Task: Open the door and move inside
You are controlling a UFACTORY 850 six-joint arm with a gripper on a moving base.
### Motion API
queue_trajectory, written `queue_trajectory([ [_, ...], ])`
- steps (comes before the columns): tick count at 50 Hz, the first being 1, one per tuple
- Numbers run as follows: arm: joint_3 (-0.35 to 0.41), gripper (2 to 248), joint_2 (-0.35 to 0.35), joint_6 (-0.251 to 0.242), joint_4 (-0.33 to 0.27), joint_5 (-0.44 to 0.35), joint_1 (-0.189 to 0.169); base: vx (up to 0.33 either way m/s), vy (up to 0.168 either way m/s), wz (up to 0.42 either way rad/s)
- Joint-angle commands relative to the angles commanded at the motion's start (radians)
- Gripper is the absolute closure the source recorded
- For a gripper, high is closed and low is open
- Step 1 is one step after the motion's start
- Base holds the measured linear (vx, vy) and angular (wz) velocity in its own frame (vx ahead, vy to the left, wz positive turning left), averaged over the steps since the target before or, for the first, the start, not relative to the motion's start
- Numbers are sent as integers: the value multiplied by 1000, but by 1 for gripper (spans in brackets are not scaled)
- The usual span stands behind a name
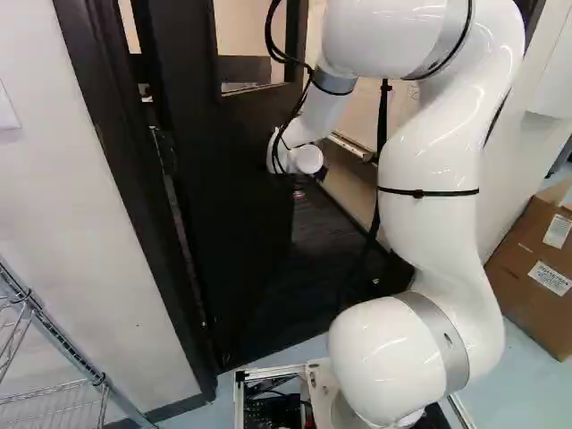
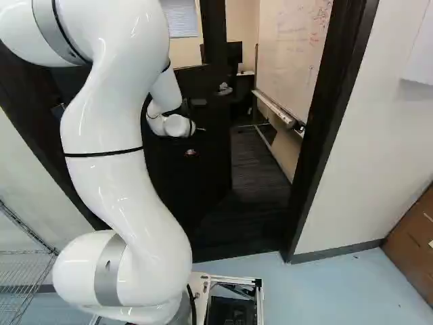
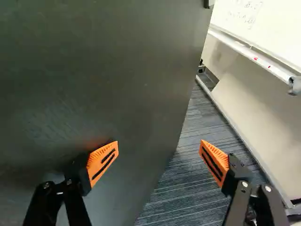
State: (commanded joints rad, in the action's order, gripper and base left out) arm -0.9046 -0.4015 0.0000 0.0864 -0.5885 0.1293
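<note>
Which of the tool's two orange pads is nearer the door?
The pad seen against the door, with an orange reflection beside it on the dark surface; the other pad is past the door's edge, over striped carpet.

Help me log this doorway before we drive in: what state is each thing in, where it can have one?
Door: open, swung inward, gap beside its free edge.
Gripper: open, one finger before the door's face, the other beyond its edge.
Arm: bent, reaching toward the door.
Whiteboard: written on.
Blinds: lowered.
Cardboard box: cannot tell whether closed.
</note>
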Motion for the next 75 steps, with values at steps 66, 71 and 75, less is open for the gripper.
queue_trajectory([
  [66,-262,3,-201,0,0,0,139,0,0,0],
  [71,-276,3,-211,0,0,0,150,0,0,0],
  [75,-288,3,-220,0,0,0,158,0,0,0],
])
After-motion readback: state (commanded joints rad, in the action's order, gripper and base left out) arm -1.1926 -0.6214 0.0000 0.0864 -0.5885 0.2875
